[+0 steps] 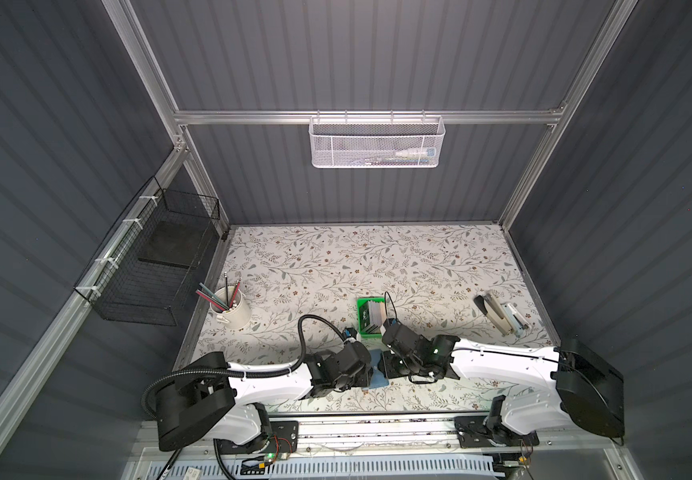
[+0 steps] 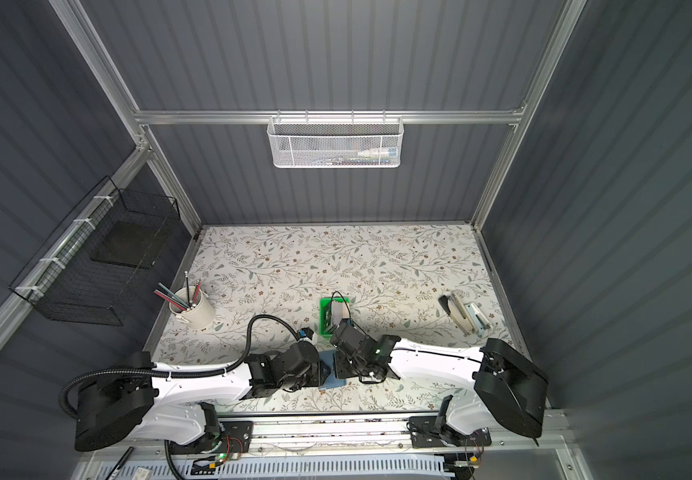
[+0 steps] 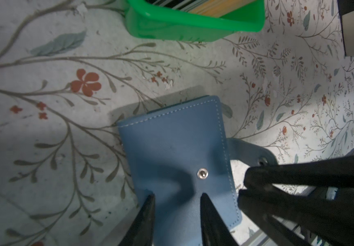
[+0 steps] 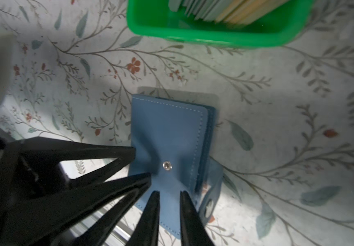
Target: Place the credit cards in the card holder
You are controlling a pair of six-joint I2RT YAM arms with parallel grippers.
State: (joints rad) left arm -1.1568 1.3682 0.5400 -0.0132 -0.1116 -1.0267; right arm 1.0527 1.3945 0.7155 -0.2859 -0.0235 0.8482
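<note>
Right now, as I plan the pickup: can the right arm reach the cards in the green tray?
Probably yes. The credit cards stand in the open green tray just past the card holder, only table between. The right end effector, at the holder, would need to lift and go forward.

- We see a table [image 1: 377,257] covered in a pale sheet printed with grey branches and small reddish flowers.
- Near its left edge stands a cream cup [image 1: 234,313] holding pencils.
- Around the middle sits a green tray [image 1: 360,318] with the credit cards [image 1: 374,316] standing on edge inside it.
- Just in front of the tray, towards the front edge, the blue card holder [image 1: 378,376] lies flat and closed, its snap tab [image 3: 246,147] loose at one side.
- Well to the right lies a cluster of grey, white and black desk tools [image 1: 502,316].
</note>
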